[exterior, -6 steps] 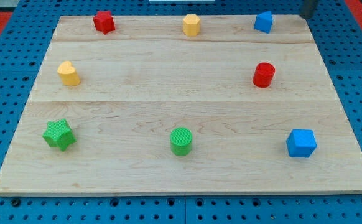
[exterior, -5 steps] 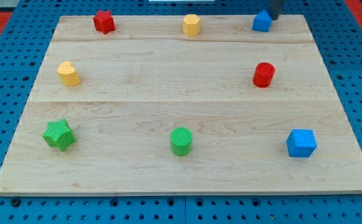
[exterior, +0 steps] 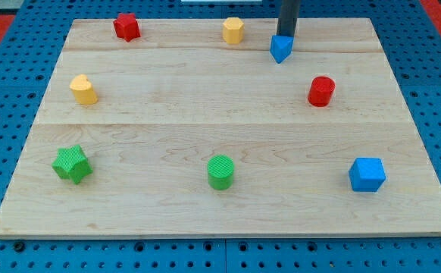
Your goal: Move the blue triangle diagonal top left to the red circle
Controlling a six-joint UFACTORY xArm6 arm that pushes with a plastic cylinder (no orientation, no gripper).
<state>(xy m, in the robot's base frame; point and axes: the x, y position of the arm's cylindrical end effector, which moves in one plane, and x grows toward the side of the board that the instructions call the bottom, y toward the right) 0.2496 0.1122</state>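
Moved: the blue triangle (exterior: 281,48) has shifted from the board's top-right corner down and toward the view's left; the rod has come in from the view's top right with it.
Rod pose: dark, straight, nearly upright, entering from the view's top edge and dropping to the board.
Tip (exterior: 285,36): set against the upper edge of the blue triangle, at about 12 o'clock of it, touching or just about touching.
Claw state: the arm ends in a plain rod with no jaws, so it grasps nothing; it only bears against the block.
Blue triangle: near the seam between the top and middle planks, its point toward the view's bottom.
Red circle (exterior: 321,91): a short cylinder at about 4 o'clock of the blue triangle, near but apart; seen from it, the triangle lies at about 10 o'clock.
Yellow hexagon-like block (exterior: 233,30): at about 10 o'clock of the triangle, near.
Red star (exterior: 126,26): top left of the board.
Yellow block (exterior: 84,89): rounded, view's left, middle plank.
Green star (exterior: 72,164): bottom left.
Green cylinder (exterior: 221,172): bottom centre.
Blue cube (exterior: 367,174): bottom right.
Board (exterior: 167,114): pale wood, three planks, lying on a blue pegboard (exterior: 8,91).
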